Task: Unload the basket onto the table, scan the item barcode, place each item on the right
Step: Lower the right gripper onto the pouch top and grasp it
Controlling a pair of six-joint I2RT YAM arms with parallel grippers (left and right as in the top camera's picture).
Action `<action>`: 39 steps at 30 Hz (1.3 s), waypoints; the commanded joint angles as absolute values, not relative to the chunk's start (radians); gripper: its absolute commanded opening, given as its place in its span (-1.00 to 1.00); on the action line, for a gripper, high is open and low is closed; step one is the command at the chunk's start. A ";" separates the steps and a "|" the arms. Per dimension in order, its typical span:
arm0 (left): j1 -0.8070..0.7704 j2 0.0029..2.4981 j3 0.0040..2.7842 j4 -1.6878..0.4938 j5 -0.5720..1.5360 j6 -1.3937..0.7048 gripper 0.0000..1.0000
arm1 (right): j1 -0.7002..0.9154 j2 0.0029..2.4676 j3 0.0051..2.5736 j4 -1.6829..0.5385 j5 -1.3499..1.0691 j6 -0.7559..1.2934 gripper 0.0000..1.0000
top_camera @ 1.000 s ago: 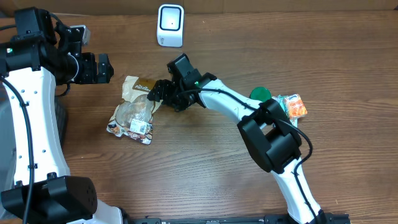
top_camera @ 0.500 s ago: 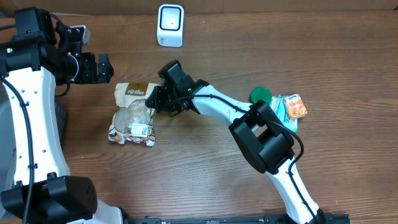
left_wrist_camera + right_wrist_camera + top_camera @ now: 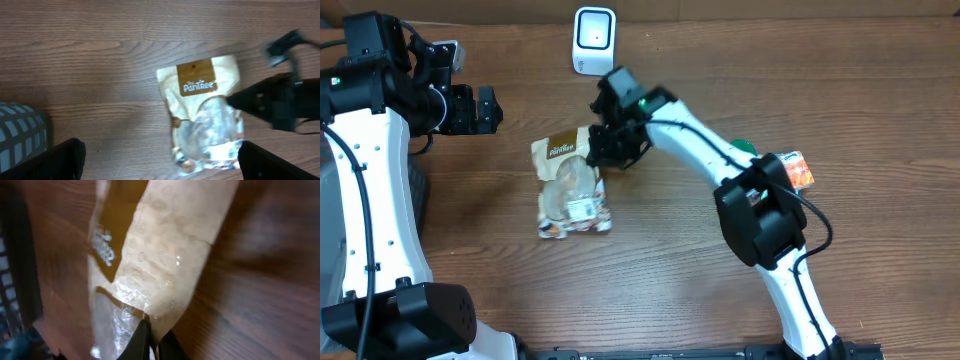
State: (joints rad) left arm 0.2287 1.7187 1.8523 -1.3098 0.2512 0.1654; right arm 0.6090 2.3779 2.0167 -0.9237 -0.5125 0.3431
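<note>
Right gripper (image 3: 594,152) clamps tight on the edge of the snack bag (image 3: 570,190), while the left gripper (image 3: 488,110) hangs wide open, well apart.

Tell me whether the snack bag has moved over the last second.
Yes. Pinched by the right gripper, the snack bag has slid rightward in the overhead view: it now lies nearly below the white scanner, having sat farther left.

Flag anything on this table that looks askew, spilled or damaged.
Only the snack bag stands out: it lies skewed on the table, its upper right edge pinched in the shut right gripper. Nothing looks spilled or torn.
</note>
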 commanded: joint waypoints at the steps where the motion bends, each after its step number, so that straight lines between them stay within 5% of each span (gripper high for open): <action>1: 0.222 1.707 1.868 -1.308 0.259 0.187 0.99 | 0.602 2.341 2.092 -1.010 -0.471 0.087 -0.74; 5: 0.222 1.707 1.868 -1.308 0.259 0.187 0.99 | 0.588 2.341 2.092 -1.069 -0.445 0.077 0.06; 10: 0.222 1.707 1.868 -1.308 0.259 0.187 0.99 | 0.558 2.341 2.092 -1.159 -0.460 0.161 0.19; 18: 0.222 1.707 1.868 -1.309 0.259 0.187 0.99 | 0.572 2.341 2.087 -1.294 -0.524 0.179 0.07; 24: 0.222 1.707 1.868 -1.309 0.259 0.187 0.99 | 0.659 2.342 2.087 -1.211 -0.432 0.253 -0.49; 30: 0.222 1.707 1.868 -1.309 0.259 0.187 0.99 | 0.756 2.362 2.081 -1.090 -0.126 0.426 -0.79; 39: 0.222 1.707 1.868 -1.308 0.259 0.187 0.99 | 0.799 2.450 2.080 -1.029 -0.057 0.476 -0.70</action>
State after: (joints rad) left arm 0.2287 1.7187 1.8523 -1.3098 0.2508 0.1654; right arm 0.8040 2.4088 2.0750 -1.0191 -0.1017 0.4503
